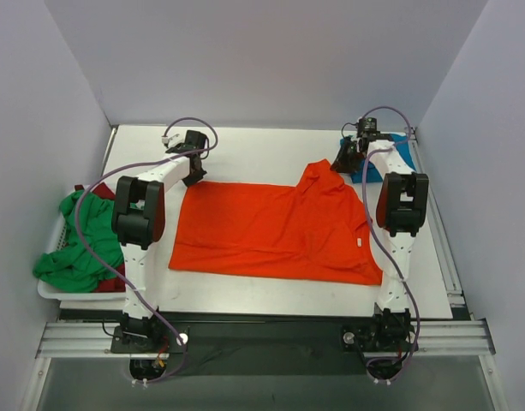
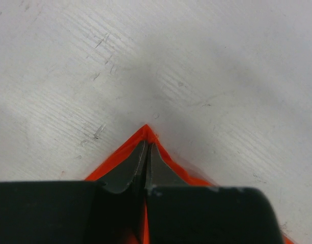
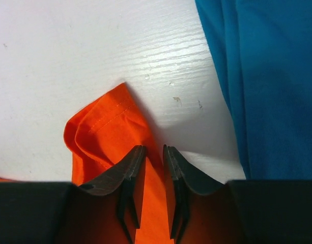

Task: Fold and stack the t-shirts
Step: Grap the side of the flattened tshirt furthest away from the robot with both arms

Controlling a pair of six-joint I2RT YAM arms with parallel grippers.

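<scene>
From above, we see one white basket (image 1: 74, 294) at the table's left edge. It holds a crumpled green t-shirt (image 1: 74, 248), with a dark red t-shirt (image 1: 99, 189) showing beside and beneath it. The white table (image 1: 271, 145) is enclosed by pale grey walls on three sides. The orange-red t-shirt (image 1: 279, 231) lies spread flat across the middle of the table, and a teal blue t-shirt (image 1: 402, 152) lies at the far right corner. We count four shirts, one of each colour, and two arms. The left gripper (image 1: 193, 167) is at the orange-red shirt's far left corner, and the right gripper (image 1: 348, 158) is at its far right corner, just beside the teal one. In the left wrist view, the table is scratched and bare beyond a pointed corner of the orange-red cloth. The two dark fingers (image 2: 133, 165) are pressed together on that corner, with only a thin line between them, pinching it. In the right wrist view, a folded-over, stitched end of the orange-red shirt lies on the table, with the teal blue cloth apart from it on the right. The jaws here stand narrowly apart over the shirt's edge, with orange showing in the gap. They do not grip it yet.
</scene>
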